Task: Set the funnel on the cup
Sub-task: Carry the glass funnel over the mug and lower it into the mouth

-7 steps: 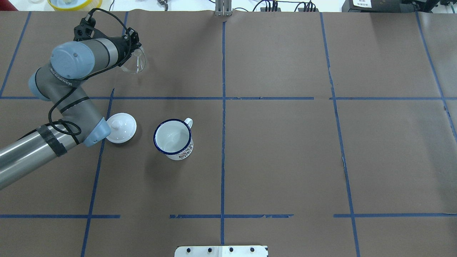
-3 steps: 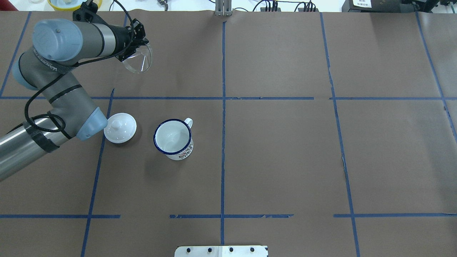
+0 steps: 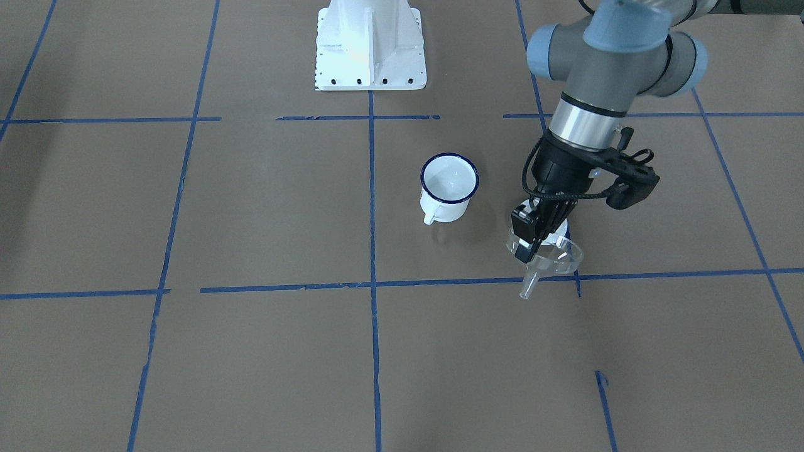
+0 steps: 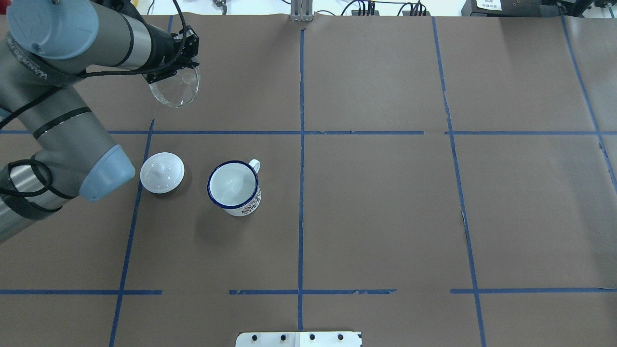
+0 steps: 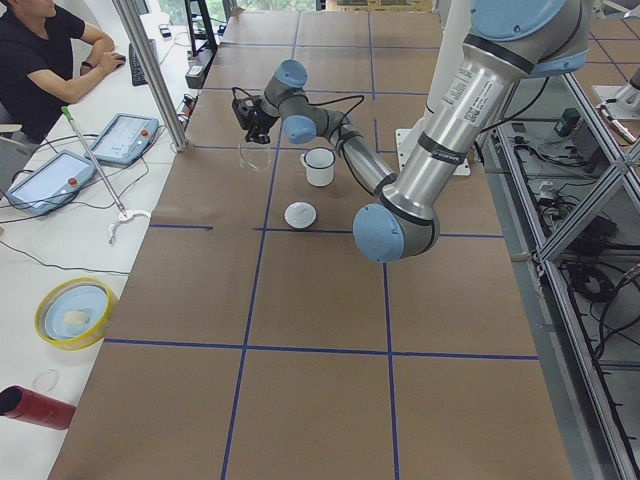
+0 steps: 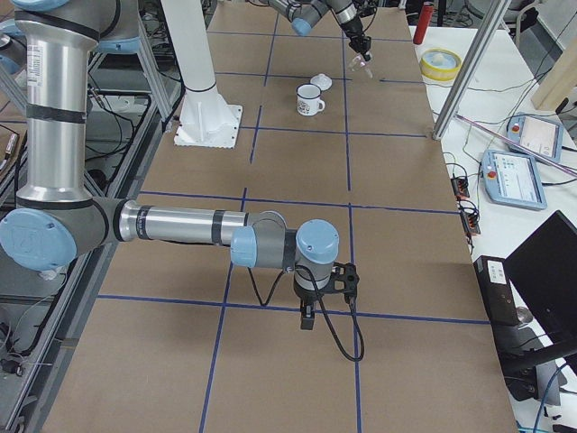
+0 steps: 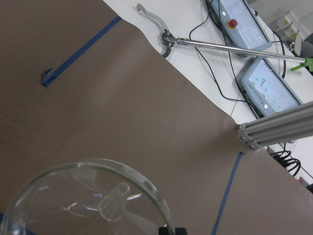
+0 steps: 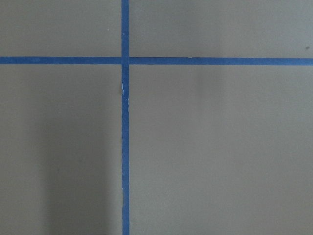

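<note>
Right, the left gripper point(image 3: 532, 237) is clamped tight on the rim of the funnel point(image 3: 553, 258). The clear cone hangs tilted from the fingers and its short spout points down toward the table point(image 3: 251, 207). From the exterior right view, the funnel point(image 6: 361, 63) looks clear of the brown paper.

Overhead, the funnel point(image 4: 176, 90) sits at the far left of the table, beyond the blue tape line point(image 4: 217, 132), with the left gripper point(image 4: 182, 66) at its far edge. It's well apart from the cup point(image 4: 234, 189). The cup stands upright and empty, one square nearer the robot, with its handle turned away from the robot and to the right. A white lid point(image 4: 162, 172) with a knob lies near the cup on its left, not touching it.

On the left wrist camera the funnel point(image 7: 83, 200) fills the lower corner, the spout visible through the clear wall.

And the right gripper point(image 6: 306, 320) points down, well above the paper, far from the cup point(image 6: 310, 100). It's open. Its wrist camera shows only paper and crossed tape.
</note>
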Available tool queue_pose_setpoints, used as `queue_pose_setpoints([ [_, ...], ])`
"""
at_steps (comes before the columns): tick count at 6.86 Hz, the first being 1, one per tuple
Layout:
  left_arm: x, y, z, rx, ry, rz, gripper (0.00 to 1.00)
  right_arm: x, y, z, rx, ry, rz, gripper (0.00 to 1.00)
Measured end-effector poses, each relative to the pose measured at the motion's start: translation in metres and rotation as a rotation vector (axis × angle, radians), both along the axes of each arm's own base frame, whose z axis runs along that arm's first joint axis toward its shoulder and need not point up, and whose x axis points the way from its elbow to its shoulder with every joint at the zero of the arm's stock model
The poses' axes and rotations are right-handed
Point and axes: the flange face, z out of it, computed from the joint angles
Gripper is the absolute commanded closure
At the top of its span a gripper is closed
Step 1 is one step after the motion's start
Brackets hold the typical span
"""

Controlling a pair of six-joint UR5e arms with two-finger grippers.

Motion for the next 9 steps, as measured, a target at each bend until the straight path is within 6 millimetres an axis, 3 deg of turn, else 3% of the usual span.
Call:
queue_pose_setpoints([
  [2, -0.011, 0.039, -0.027, 0.033, -0.129, 0.157, 1.0, 0.0, 0.0, 0.0, 0.0, 0.0, 0.0, 0.0],
  [4, 0.0, 0.071, -0.055, 0.089, -0.269, 0.335, 1.0, 0.0, 0.0, 0.0, 0.0, 0.0, 0.0, 0.0],
  [6, 0.04, 0.098, -0.068, 0.112, -0.331, 0.464, 1.0, 0.0, 0.0, 0.0, 0.0, 0.0, 0.0, 0.0],
  [9, 0.121, 0.114, -0.082, 0.112, -0.432, 0.643, 1.0, 0.0, 0.0, 0.0, 0.0, 0.0, 0.0, 0.0],
])
